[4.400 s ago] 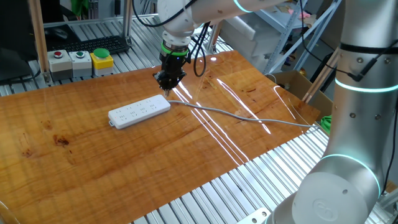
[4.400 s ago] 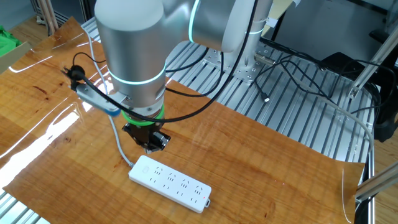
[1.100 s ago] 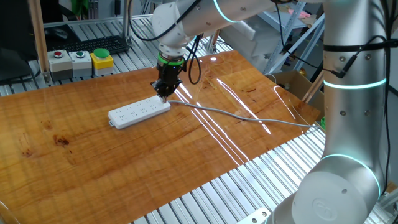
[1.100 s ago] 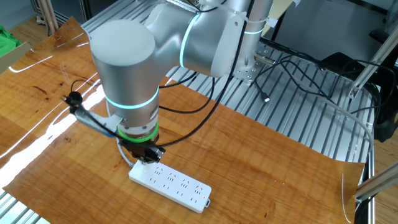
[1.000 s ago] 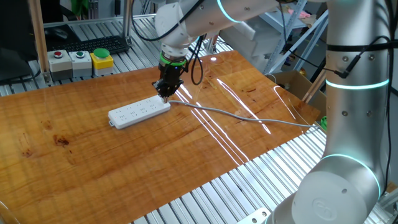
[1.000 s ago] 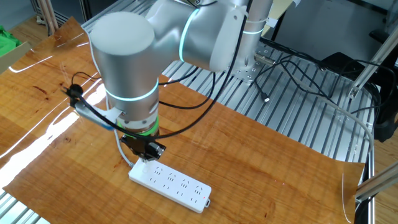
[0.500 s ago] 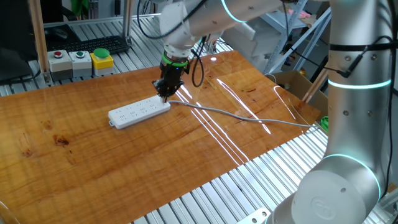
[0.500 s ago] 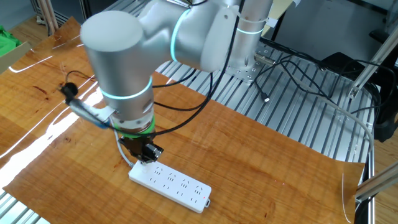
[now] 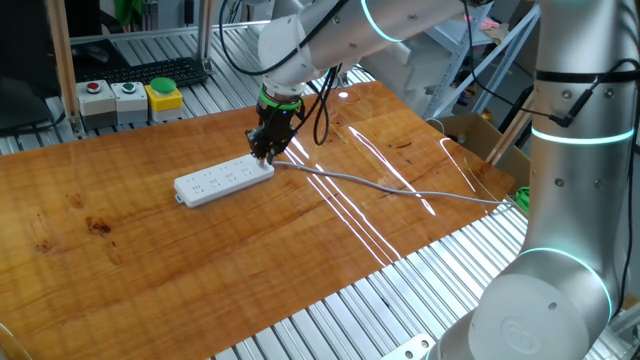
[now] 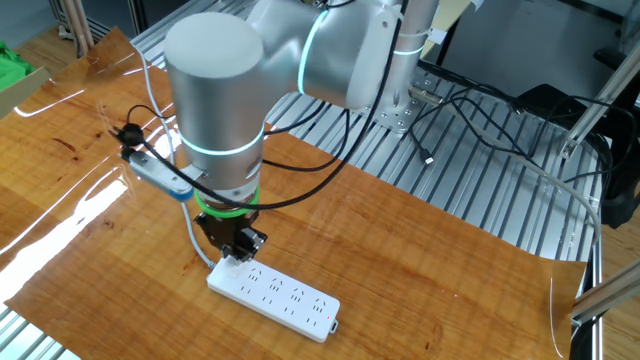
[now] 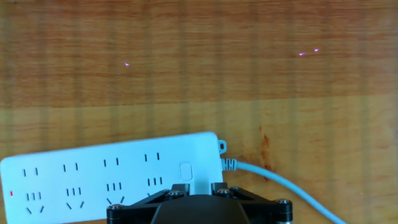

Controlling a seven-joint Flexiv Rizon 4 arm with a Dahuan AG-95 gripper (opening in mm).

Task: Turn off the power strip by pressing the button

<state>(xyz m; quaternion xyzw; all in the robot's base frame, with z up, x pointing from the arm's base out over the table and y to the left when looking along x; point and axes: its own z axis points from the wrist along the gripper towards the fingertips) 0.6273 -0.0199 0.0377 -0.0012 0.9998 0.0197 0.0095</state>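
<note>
Worktop (image 9: pixel 200 260): brown wood-grain sheet with bright glare streaks, laid over ribbed metal slats; carries the strip and its cord.
Arm (image 10: pixel 215 90): big silver body with a glowing cyan ring, bent down over the cord end of the strip; green collar above the end effector.
Strip (image 9: pixel 224 180): long flat white bar, lying flat near the middle of the worktop, rows of outlet holes facing up; in the hand view (image 11: pixel 93 180) runs left from the cord end, with a small red mark at its far left end.
Cord (image 9: pixel 400 190): thin grey line leaving the strip's end beside the arm and trailing across the worktop to its far edge; in the hand view (image 11: pixel 280 183) exits right and curves down.
Control boxes (image 9: pixel 130 97): grey units with red, green and yellow-based green push-buttons, on the slats beyond the worktop, well apart from the strip.
End effector (image 9: pixel 265 147): black, pointing down at the strip's cord end, directly above it (image 10: pixel 236 250); both fingertips visible in the hand view, a small gap between them; contact with the strip: cannot tell.
Button (image 11: pixel 185 172): small pale rounded switch on the strip's top face, just beside the cord end, right at the end effector's edge.
</note>
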